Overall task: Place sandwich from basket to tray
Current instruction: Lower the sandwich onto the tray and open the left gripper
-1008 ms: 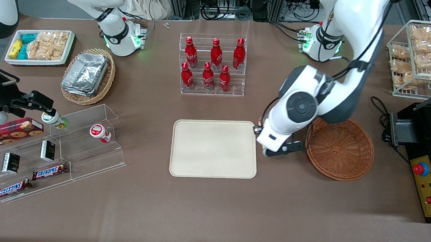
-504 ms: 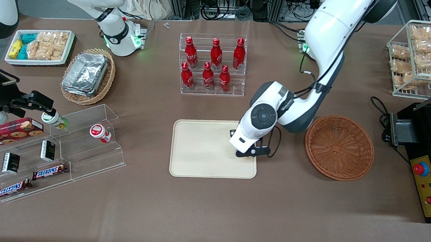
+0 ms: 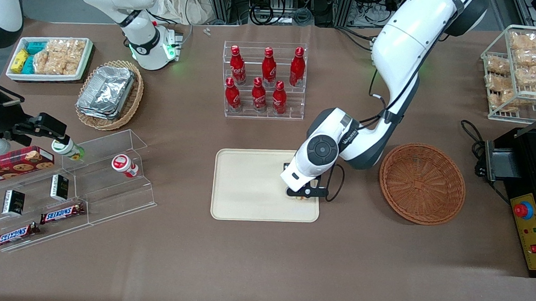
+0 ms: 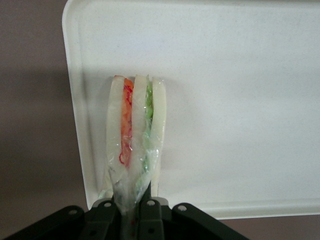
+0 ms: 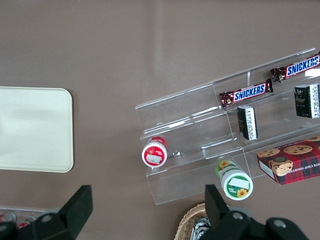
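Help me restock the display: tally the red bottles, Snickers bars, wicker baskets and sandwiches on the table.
Red bottles: 6
Snickers bars: 2
Wicker baskets: 2, the reddish-brown basket and the tan basket holding foil containers
Sandwich: 1, held by the gripper over the tray
Total: 11
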Controlling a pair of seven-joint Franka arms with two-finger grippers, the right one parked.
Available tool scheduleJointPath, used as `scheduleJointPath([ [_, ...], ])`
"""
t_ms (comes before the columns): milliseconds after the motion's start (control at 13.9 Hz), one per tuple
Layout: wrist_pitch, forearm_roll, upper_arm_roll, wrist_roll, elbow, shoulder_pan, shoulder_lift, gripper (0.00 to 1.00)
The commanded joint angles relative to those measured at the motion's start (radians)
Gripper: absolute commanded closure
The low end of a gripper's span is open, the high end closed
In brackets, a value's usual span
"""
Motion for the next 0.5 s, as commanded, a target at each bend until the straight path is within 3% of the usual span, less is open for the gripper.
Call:
scheduleJointPath([
  [0, -0.008, 0.013, 0.006, 0.011, 0.021, -0.003, 0.009, 0.96],
  [288, 0.036, 0.0, 0.007, -0.003, 0.022, 0.0, 0.032, 0.93],
  [432, 0.063, -0.004, 0.007, -0.005, 0.022, 0.0, 0.041, 0.84],
])
